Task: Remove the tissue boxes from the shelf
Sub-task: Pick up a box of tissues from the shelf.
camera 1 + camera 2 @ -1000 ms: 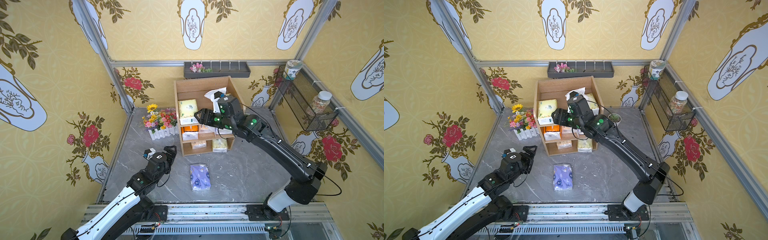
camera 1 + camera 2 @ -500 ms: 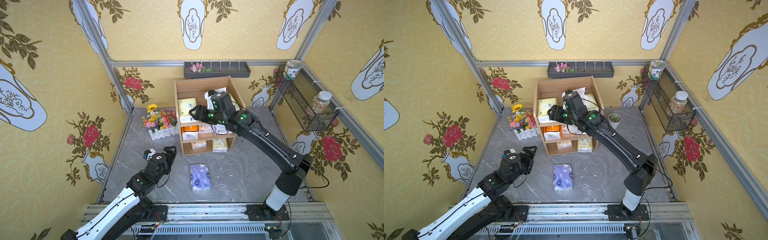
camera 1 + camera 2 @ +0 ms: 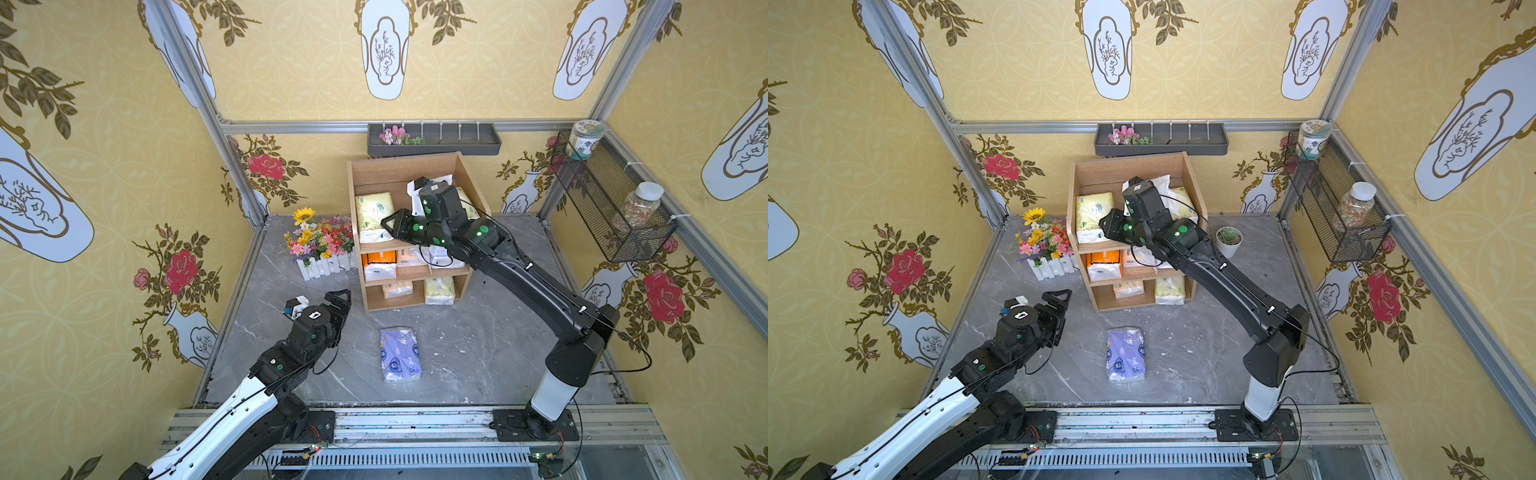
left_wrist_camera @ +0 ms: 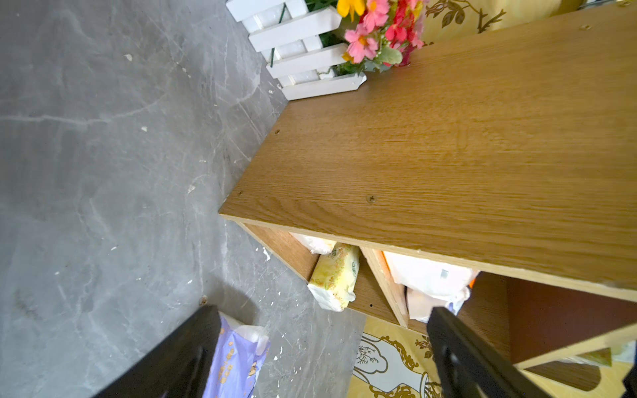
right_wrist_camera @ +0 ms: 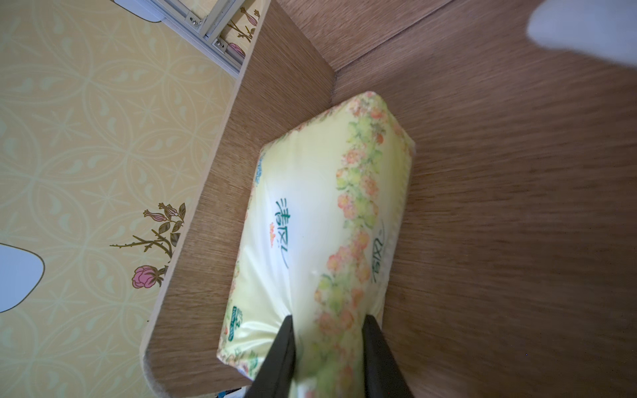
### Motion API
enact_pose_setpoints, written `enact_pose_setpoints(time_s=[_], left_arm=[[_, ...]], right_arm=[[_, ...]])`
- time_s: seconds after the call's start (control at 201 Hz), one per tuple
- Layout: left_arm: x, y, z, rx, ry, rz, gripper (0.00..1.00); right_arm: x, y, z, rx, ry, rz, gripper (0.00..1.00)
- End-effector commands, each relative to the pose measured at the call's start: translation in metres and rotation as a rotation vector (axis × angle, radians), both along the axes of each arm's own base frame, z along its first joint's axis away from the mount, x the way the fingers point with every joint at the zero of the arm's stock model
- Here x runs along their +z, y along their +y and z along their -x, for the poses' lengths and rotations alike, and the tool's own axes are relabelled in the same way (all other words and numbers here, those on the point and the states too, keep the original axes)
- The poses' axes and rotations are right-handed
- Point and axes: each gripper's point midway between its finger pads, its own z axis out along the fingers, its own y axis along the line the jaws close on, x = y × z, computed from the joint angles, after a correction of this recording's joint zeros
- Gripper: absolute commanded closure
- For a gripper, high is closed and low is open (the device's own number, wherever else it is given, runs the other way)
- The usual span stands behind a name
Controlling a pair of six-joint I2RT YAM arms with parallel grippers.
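Yellow floral-papered booth, grey marble table (image 3: 478,353), wooden shelf (image 3: 405,170) at the back centre. In the last second the right claw (image 5: 327,324) slid a little further across the top tier toward the flower planter (image 3: 320,245) side and went from wide open to pinched. The wrist view shows both fingers biting into the near end of the yellow-green pack (image 5: 310,213), with the wrap bunched between them. So the grasp looks made. The pack itself hasn't left: it lies flat on the top tier, close beside the side panel, not lifted as far as I can tell. The left claw (image 3: 338,297) is unchanged, jaws fully spread and holding nothing, hovering over the table near the shelf's front corner. One purple pack (image 3: 400,354) is already down on the table in front of the shelf. Still shelved: the opened pack with white tissue (image 3: 440,180) on the top tier behind the right arm, an orange pack (image 3: 378,264) on the middle tier, and a tan pack (image 3: 397,288) and a yellow pack (image 3: 439,289) on the bottom tier. Others on the middle tier are partly hidden by the arm. The task reads as early. The likely next step is to draw the pack out and set it on the table; the soft wrap could slip from an end pinch.
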Motion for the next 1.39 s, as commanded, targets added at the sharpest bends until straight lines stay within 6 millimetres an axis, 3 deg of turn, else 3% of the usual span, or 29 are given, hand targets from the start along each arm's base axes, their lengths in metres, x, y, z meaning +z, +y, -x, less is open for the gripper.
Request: enact_pose_setpoints(time_s=[0.0, 0.174, 0.378, 0.572, 0.722, 0.871, 1.026, 1.145, 1.389], left_arm=[[0.007, 0.005, -0.001, 0.021, -0.024, -0.01, 0.0], [0.011, 0.004, 0.0, 0.014, -0.051, 0.015, 0.0], [0.009, -0.001, 0.0, -0.017, -0.072, 0.022, 0.0], [0.02, -0.004, -0.002, -0.056, -0.142, -0.007, 0.0], [0.05, -0.031, -0.002, -0.202, -0.322, 0.044, 0.0], [0.054, -0.042, 0.003, -0.254, -0.377, 0.137, 0.0], [0.046, -0.028, 0.009, -0.183, -0.331, 0.214, 0.0], [0.044, -0.021, 0.012, -0.138, -0.315, 0.3, 0.0], [0.022, -0.044, 0.03, -0.256, -0.131, 0.384, 0.0]], right_arm=[[-0.011, -0.002, 0.016, 0.046, 0.055, 0.03, 0.85], [0.008, -0.014, 0.032, 0.058, 0.013, -0.009, 0.97], [0.021, -0.038, 0.074, 0.142, 0.005, 0.016, 1.0], [0.019, -0.06, 0.122, 0.253, 0.02, 0.024, 1.0], [0.012, -0.077, 0.163, 0.346, 0.044, 0.005, 1.0], [-0.005, -0.088, 0.192, 0.41, 0.104, 0.003, 1.0], [-0.04, -0.103, 0.198, 0.355, 0.172, 0.082, 1.0], [-0.054, -0.095, 0.197, 0.342, 0.194, 0.049, 1.0], [-0.073, -0.073, 0.182, 0.333, 0.233, -0.008, 1.0]])
